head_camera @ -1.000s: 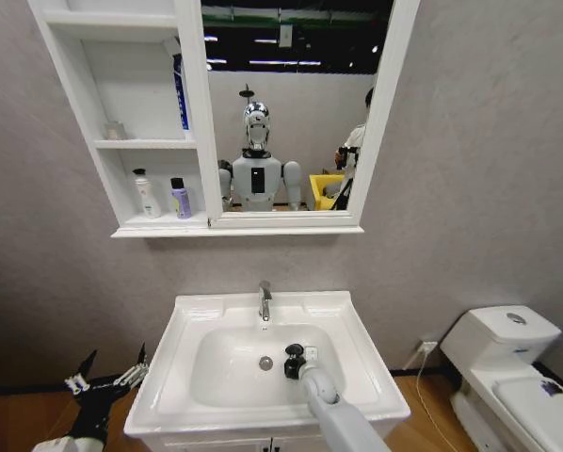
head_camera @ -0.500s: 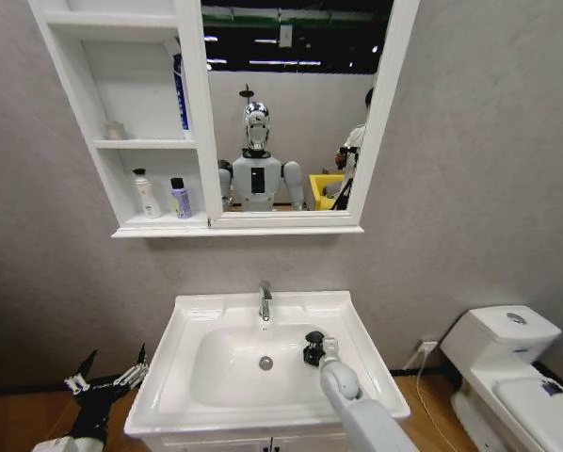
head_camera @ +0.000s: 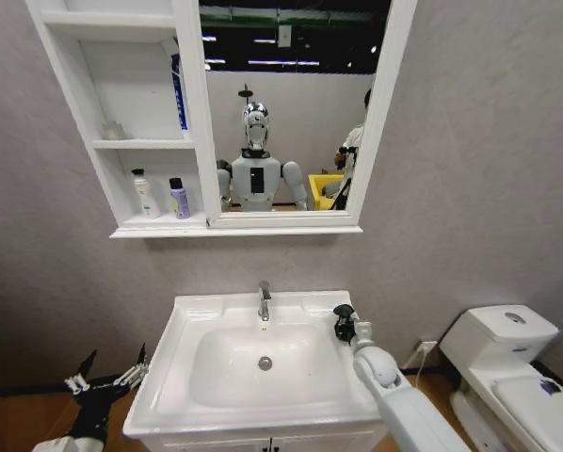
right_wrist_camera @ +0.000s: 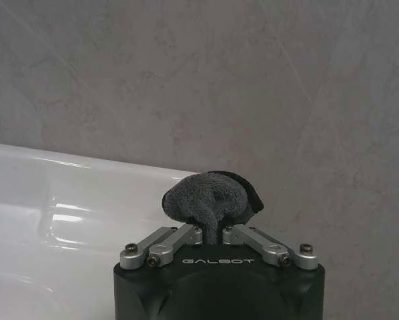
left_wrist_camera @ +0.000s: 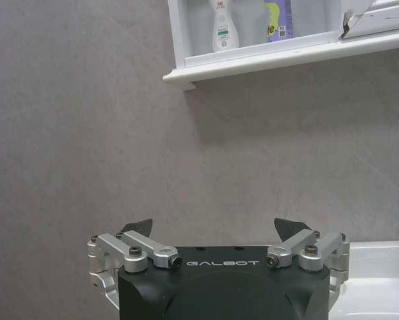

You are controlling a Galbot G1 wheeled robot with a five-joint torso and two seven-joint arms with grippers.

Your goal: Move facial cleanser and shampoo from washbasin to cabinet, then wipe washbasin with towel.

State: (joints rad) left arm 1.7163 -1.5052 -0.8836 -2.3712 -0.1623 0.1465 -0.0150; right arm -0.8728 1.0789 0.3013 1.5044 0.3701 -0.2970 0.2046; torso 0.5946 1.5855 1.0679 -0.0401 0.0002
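Towel [right_wrist_camera: 211, 200] is bunched in your right pincer [head_camera: 344, 323], pinched shut on it, over washbasin [head_camera: 183, 377] back-right corner; thin grip, cloth could slip out. Left pincer [left_wrist_camera: 216, 235] wide open, holding nothing, parked off washbasin's left edge.

— What differs from a second ago?
— The right claw [head_camera: 343, 322], clamped on the towel [right_wrist_camera: 211, 199], is no longer down in the bowl beside the drain [head_camera: 265, 363]; it now sits at the washbasin [head_camera: 216, 306]'s back right rim, near the wall.
— Anything else?
— Its arm reaches further right.
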